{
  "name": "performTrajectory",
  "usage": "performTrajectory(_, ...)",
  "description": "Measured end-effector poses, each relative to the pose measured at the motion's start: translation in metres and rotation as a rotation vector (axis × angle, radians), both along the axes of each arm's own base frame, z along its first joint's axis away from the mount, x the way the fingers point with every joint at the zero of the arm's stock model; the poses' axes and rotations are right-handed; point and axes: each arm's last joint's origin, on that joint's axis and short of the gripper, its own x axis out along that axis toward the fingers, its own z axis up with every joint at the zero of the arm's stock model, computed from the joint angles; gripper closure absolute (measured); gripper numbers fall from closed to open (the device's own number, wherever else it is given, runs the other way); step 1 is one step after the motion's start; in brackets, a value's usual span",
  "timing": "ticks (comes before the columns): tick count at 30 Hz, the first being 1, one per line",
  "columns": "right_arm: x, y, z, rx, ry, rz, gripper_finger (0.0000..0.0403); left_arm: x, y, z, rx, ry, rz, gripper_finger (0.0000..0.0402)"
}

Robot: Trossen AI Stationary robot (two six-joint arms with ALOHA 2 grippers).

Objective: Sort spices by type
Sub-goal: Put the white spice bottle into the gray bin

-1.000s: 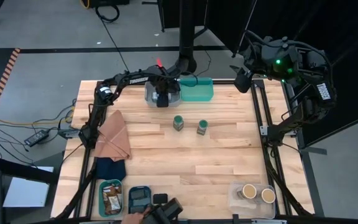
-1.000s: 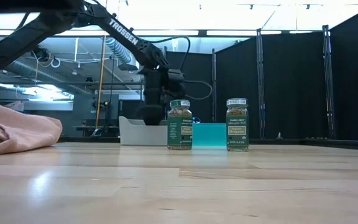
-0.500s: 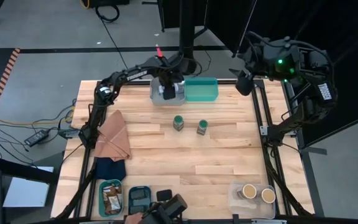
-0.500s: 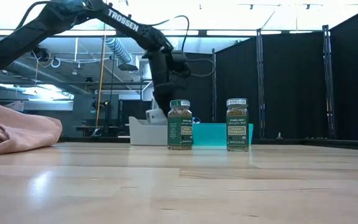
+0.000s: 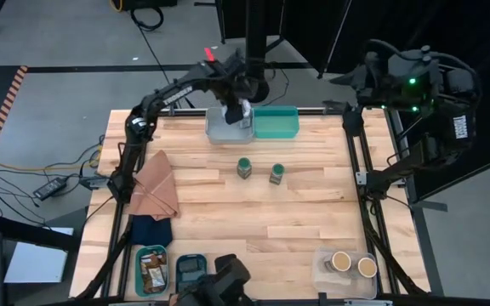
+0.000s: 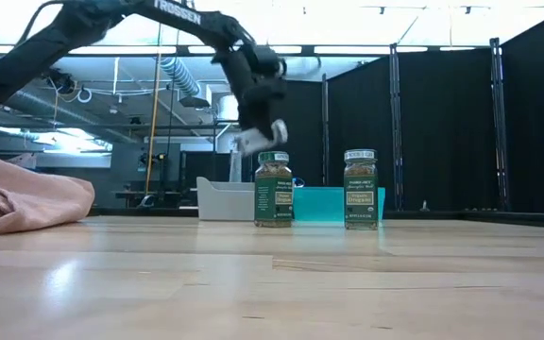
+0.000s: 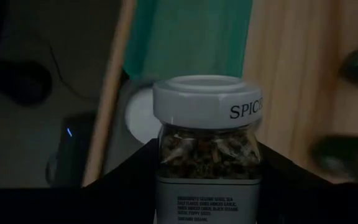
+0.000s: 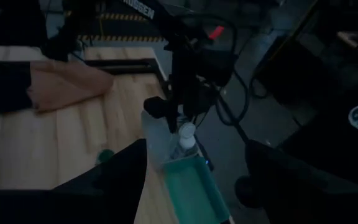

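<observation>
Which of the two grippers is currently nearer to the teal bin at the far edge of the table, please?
The left. The left gripper, holding a white-lidded jar, hangs over the clear bin right beside the teal bin. The right gripper is high over the table, near its far right corner.

Pale wood plank worktop (image 5: pixel 228 212), black frame rails along edges. Grey concrete floor (image 5: pixel 75 34) all around, cables (image 5: pixel 32 174) trailing across it. Black curtain panels (image 6: pixel 442 123) on poles at far end of room. Bright ceiling strip lights (image 6: pixel 348 49), exposed silver duct (image 6: pixel 173 76) and pipework overhead. Striped hazard tape (image 5: pixel 10 93) on floor.
</observation>
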Motion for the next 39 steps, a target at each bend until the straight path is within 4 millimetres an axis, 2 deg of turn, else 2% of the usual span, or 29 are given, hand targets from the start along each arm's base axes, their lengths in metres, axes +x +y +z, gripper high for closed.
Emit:
performTrajectory(5,0.0,0.0,0.004,-0.047,-0.027,0.035,0.012,-0.02,-0.002,0.051,0.035,-0.229,-0.018,0.0222)
performTrajectory(8,0.007,-0.004,0.007,-0.088,-0.046,0.043,0.0119,-0.031,-0.008,0.08,0.054,-0.353,-0.041,0.0222)
performTrajectory(13,0.042,-0.02,0.003,-0.171,-0.02,0.036,0.0118,-0.043,-0.03,0.111,0.061,-0.467,-0.174,0.0222)
performTrajectory(20,0.112,-0.054,-0.035,-0.182,0.174,0.076,0.0117,-0.036,-0.049,0.113,0.034,-0.475,-0.277,0.0222)
performTrajectory(25,0.145,-0.067,-0.059,-0.117,0.226,0.132,0.0098,-0.031,-0.052,0.103,0.018,-0.449,-0.301,0.0222)
performTrajectory(31,0.166,-0.074,-0.074,-0.066,0.233,0.147,0.0063,-0.033,-0.053,0.102,0.046,-0.44,-0.324,0.0222)
performTrajectory(35,0.167,-0.075,-0.074,-0.041,0.211,0.132,0.0052,-0.047,-0.061,0.125,0.112,-0.508,-0.353,0.0222)
performTrajectory(39,0.168,-0.079,-0.064,-0.069,0.109,0.111,0.0054,-0.067,-0.066,0.146,0.134,-0.611,-0.411,0.0222)
